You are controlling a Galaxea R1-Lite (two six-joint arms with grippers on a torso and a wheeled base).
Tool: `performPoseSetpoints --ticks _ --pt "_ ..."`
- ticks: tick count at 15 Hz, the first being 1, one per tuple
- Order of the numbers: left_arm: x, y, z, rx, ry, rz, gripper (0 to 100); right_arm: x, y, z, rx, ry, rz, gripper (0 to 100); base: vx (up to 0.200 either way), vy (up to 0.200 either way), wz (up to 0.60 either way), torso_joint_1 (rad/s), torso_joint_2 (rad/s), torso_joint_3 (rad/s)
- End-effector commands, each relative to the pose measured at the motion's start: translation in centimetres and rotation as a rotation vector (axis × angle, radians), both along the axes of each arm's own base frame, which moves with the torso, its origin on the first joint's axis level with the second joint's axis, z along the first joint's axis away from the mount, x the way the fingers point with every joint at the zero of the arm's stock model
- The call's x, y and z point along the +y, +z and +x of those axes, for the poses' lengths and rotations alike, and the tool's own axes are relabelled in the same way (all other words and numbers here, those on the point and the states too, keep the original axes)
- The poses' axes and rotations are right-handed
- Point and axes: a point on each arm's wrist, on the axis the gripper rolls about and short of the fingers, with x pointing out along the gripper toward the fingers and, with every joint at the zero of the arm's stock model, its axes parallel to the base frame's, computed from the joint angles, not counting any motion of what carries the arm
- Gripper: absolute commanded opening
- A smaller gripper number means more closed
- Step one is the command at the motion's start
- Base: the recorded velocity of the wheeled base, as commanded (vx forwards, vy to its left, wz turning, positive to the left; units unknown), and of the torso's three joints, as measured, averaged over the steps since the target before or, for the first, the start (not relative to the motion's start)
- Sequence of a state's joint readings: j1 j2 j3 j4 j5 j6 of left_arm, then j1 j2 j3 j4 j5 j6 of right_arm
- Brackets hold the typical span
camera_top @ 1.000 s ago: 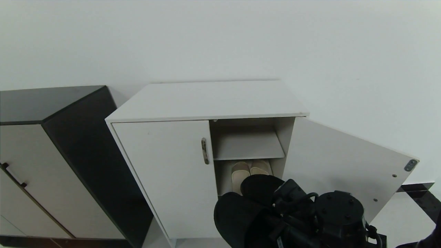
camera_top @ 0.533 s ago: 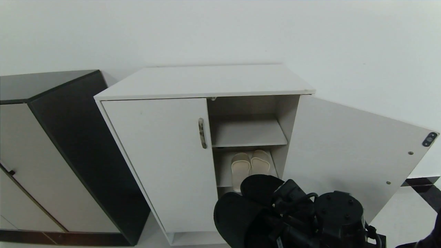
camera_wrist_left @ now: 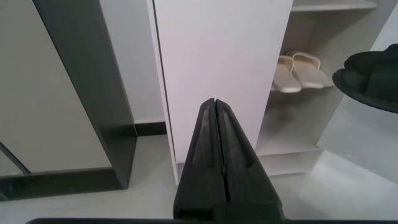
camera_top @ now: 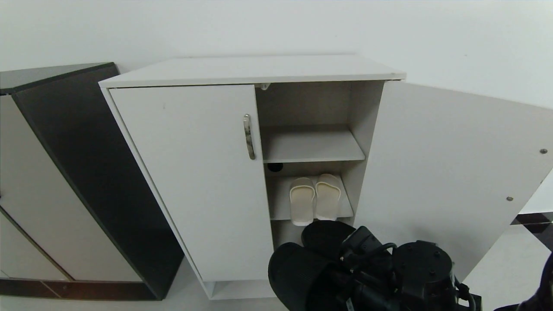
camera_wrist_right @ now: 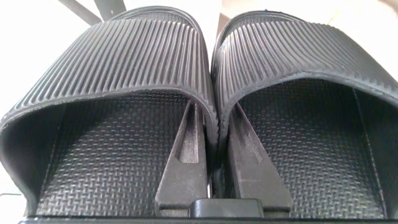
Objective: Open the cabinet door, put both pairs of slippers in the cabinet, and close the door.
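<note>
Two black slippers (camera_wrist_right: 124, 68) pinched in right gripper (camera_wrist_right: 214, 124); left gripper (camera_wrist_left: 215, 107) pressed together before cabinet (camera_top: 185, 172).

— How was the left gripper (camera_wrist_left: 215, 106) set?
— Its fingers (camera_wrist_left: 205, 143) were pressed flat together with nothing between them, pointing forward.
— And the right gripper (camera_wrist_right: 211, 124)?
— Its fingers (camera_wrist_right: 183, 155) were pinched on the touching inner walls of the black slippers (camera_top: 302, 268), one finger inside each. The right arm (camera_top: 421, 270) was held low in front.
</note>
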State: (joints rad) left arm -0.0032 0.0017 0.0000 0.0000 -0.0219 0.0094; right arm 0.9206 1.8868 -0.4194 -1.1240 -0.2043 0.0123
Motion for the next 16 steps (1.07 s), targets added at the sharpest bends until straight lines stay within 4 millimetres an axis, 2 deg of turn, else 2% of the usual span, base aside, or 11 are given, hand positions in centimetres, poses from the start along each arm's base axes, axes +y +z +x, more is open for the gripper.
performPoseSetpoints --ticks 1,4,8,11,14,16 --pt "0.0 0.0 0.0 0.0 0.001 0.0 0 0.0 -0.2 0.0 0.004 0.0 -0.005 0 0.0 0.0 0.0 -0.041 0.44 0.408" --pt "0.0 0.0 0.0 0.0 0.001 0.0 0 0.1 -0.4 0.1 0.008 -0.001 -0.011 0 0.0 0.0 0.0 -0.014 0.26 0.246" --pt "0.0 0.0 0.0 0.0 0.001 0.0 0 0.2 -0.5 0.2 0.006 -0.005 -0.014 0 0.0 0.0 0.0 -0.001 0.02 0.015" --pt "0.0 0.0 0.0 0.0 0.001 0.0 0 0.9 0.3 0.7 -0.018 -0.016 0.013 0 0.0 0.0 0.0 0.0 0.0 0.0" --pt "0.0 0.0 0.0 0.0 0.001 0.0 0 2.3 2.0 1.5 -0.015 -0.12 0.038 0 0.0 0.0 0.0 0.0 0.0 0.0" --pt "0.0 0.0 0.0 0.0 0.001 0.0 0 2.8 4.1 1.9 0.006 -0.194 0.062 0 0.0 0.0 0.0 0.0 0.0 0.0"
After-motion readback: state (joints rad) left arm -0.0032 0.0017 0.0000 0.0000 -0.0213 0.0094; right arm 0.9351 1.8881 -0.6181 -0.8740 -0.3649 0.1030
